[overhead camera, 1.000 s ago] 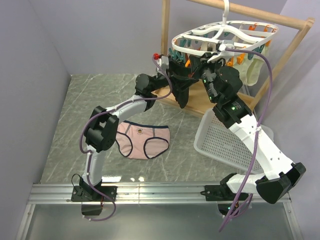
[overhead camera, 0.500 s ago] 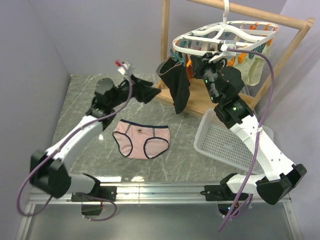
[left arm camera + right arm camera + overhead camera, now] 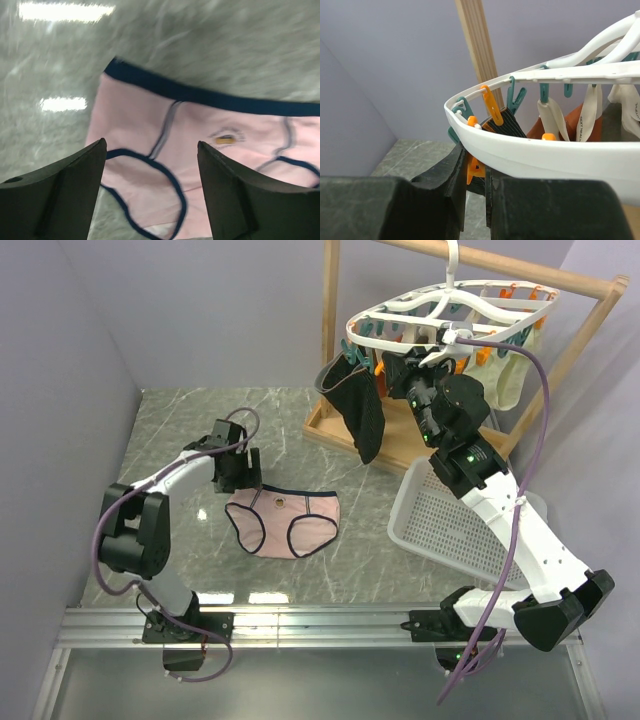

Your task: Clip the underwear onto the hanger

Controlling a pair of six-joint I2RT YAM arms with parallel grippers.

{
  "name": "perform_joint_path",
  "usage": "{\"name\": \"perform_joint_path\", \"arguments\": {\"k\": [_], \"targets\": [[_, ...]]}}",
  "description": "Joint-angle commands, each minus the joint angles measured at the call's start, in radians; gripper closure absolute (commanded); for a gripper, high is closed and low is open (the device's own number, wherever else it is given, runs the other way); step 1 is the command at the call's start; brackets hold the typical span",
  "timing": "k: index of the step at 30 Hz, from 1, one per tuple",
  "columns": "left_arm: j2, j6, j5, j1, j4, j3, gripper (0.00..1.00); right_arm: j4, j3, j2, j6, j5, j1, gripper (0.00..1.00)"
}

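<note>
Top external view shows the left gripper (image 3: 240, 477), jaws apart, now down from the white oval plastic hanger (image 3: 420, 305) over the pale pink fabric underwear (image 3: 285, 520), ready to grasp, while the right gripper (image 3: 476, 182) pinches an orange plastic peg (image 3: 473, 169).

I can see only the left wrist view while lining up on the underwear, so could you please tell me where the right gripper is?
Observer: The right gripper is up at the rim of the hanger, with an orange peg in the narrow gap between its fingers.
Operator: Thank you. Is anything hanging on it?
Observer: Yes, a black garment hangs from the hanger's left end in the top view.
Operator: And what lies to the right of the underwear?
Observer: A white mesh basket, apart from the underwear.
</note>
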Motion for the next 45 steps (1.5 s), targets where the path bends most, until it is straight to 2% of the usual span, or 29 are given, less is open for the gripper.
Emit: {"name": "perform_joint_path", "arguments": {"k": [1, 10, 15, 21, 24, 25, 27, 28, 29, 30, 34, 38, 39, 43, 45], "targets": [[0.02, 0.027, -0.105, -0.001, -0.071, 0.047, 0.21, 0.023, 0.003, -0.014, -0.005, 0.02, -0.019, 1.0], [0.161, 0.064, -0.112, -0.004, -0.045, 0.095, 0.16, 0.013, 0.009, -0.007, -0.005, 0.026, -0.019, 1.0], [0.18, 0.075, -0.084, -0.029, -0.025, 0.096, 0.12, 0.01, 0.015, 0.002, -0.008, 0.028, -0.019, 1.0], [0.236, 0.076, -0.092, -0.079, -0.022, 0.082, 0.18, 0.004, 0.023, 0.006, -0.011, 0.034, -0.02, 1.0], [0.295, 0.069, -0.075, -0.086, -0.036, 0.082, 0.27, 0.002, 0.023, 0.008, -0.011, 0.032, -0.022, 1.0], [0.306, 0.078, -0.07, -0.084, -0.035, 0.082, 0.4, 0.002, 0.023, 0.008, -0.011, 0.032, -0.022, 1.0], [0.329, 0.076, -0.061, -0.084, -0.027, 0.079, 0.48, 0.002, 0.022, 0.006, -0.013, 0.032, -0.025, 1.0], [0.33, 0.085, -0.061, -0.086, -0.019, 0.081, 0.6, 0.0, 0.022, 0.006, -0.011, 0.029, -0.023, 1.0], [0.33, 0.089, -0.061, -0.086, -0.006, 0.082, 0.65, -0.001, 0.022, 0.008, -0.01, 0.028, -0.026, 1.0], [0.324, 0.099, -0.038, -0.086, 0.005, 0.088, 0.77, -0.003, 0.02, 0.006, -0.01, 0.028, -0.028, 1.0], [0.261, 0.145, 0.025, -0.107, 0.114, 0.095, 1.0, 0.0, 0.014, 0.003, -0.005, 0.023, -0.031, 1.0], [0.114, 0.222, 0.127, -0.142, 0.358, 0.027, 1.0, 0.008, 0.009, 0.006, 0.001, 0.015, -0.031, 1.0], [0.059, 0.237, 0.143, -0.159, 0.474, -0.011, 1.0, 0.013, 0.006, 0.005, 0.003, 0.017, -0.031, 1.0], [-0.024, 0.285, 0.252, -0.193, 0.683, -0.054, 1.0, 0.017, 0.0, 0.003, 0.004, 0.015, -0.034, 1.0], [-0.039, 0.262, 0.28, -0.205, 0.728, -0.044, 1.0, 0.02, -0.008, -0.001, 0.0, 0.017, -0.034, 1.0]]}}
